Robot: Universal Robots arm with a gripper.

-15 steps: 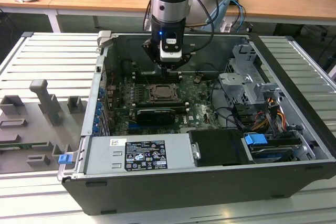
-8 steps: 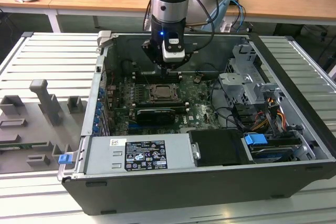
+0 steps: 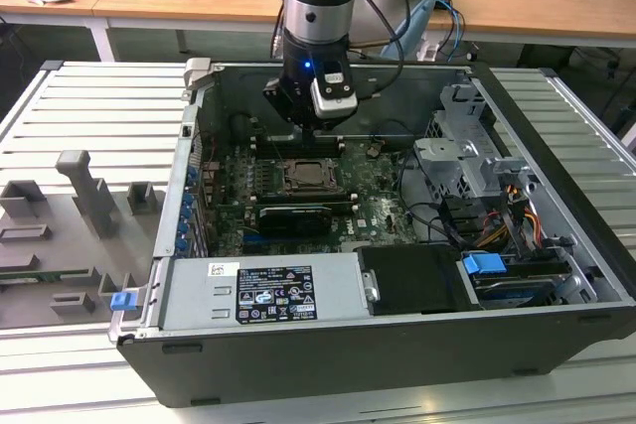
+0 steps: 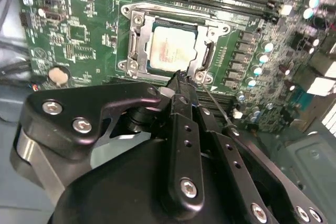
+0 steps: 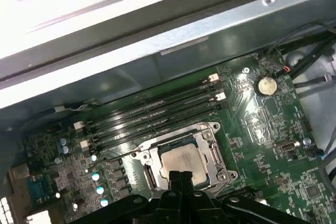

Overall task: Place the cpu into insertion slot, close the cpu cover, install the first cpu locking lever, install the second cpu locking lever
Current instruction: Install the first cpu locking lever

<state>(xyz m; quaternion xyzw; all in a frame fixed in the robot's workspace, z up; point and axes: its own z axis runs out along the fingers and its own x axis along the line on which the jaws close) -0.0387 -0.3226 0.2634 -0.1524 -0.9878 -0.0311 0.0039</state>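
- Exterior view: open computer case lying on a slatted grey surface; green motherboard inside, with the insertion slot near the board's middle. The arm's end effector hangs just above the slot's far edge. A long black card lies just in front of the slot; a silver power supply sits along the near wall (blue tab at the exterior view's left corner).
- Second wrist view: cpu, pale metal top, seated in the insertion slot; the cpu cover lies closed as a silvery frame around it. The end effector has its fingers pressed together, nothing between them, tip at the cover's edge beside a thin lever wire.
- First wrist view: cpu in the slot, cpu cover framing it; black memory slots just beyond; coin cell well apart. End effector tip overlaps the cpu's near edge.
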